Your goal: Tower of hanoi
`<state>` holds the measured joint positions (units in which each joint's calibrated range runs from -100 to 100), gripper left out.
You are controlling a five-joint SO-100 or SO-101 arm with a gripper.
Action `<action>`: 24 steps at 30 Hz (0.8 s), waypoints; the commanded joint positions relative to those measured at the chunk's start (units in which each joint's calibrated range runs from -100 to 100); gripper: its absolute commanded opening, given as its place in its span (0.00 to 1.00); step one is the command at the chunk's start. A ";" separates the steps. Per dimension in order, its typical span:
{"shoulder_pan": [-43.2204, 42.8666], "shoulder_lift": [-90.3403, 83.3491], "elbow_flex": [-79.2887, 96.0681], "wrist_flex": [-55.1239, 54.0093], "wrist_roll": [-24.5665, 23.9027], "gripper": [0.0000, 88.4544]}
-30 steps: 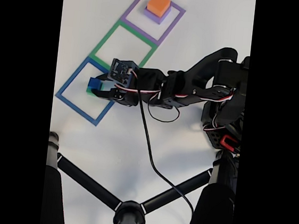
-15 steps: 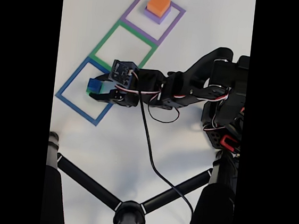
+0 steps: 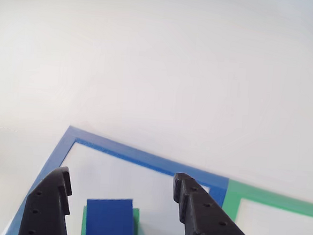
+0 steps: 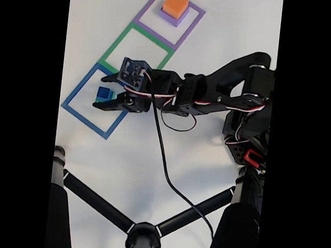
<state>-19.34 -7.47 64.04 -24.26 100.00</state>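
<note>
The matte black gripper (image 3: 122, 184) is gaping open over a blue cube (image 3: 109, 220) sitting on a flat green block (image 3: 135, 223). Both are lying inside the blue taped square (image 4: 73, 93).

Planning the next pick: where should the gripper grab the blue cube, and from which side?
Grip the blue cube on its two flat side faces, coming straight down. It sits square on the green block, and the open gripper already straddles it.

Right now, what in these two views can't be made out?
- Green block: under the blue block, cut by the other view's bottom edge.
- Gripper: base cut off there.
- Purple block: mostly covered by the orange block, fixed view.
</note>
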 commanded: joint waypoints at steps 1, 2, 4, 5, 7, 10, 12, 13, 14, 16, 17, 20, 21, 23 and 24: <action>3.06 -9.27 -6.93 14.26 0.00 0.19; 3.52 -11.04 -8.20 17.74 0.00 0.17; 4.51 -14.64 -10.75 25.27 0.00 0.13; 4.97 -16.49 -12.57 29.72 0.00 0.10; 5.81 -19.37 -16.11 37.17 0.00 0.04; 7.94 -24.42 -23.29 53.52 0.00 0.00; 9.92 -26.98 -29.29 65.25 0.00 0.00; 10.99 -28.10 -31.56 69.87 0.00 0.00; 12.21 -29.31 -34.10 74.56 0.00 0.00; 14.50 -30.83 -39.46 82.82 0.00 0.00; 15.64 -31.15 -42.64 87.11 0.00 0.00; 19.15 -30.67 -55.00 100.70 0.00 0.00; 20.37 -30.19 -59.55 105.16 0.00 0.00; 22.66 -29.07 -67.72 112.28 0.00 0.00; 23.80 -28.67 -70.81 114.79 0.00 0.00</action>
<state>0.29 -35.60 8.90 78.08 100.00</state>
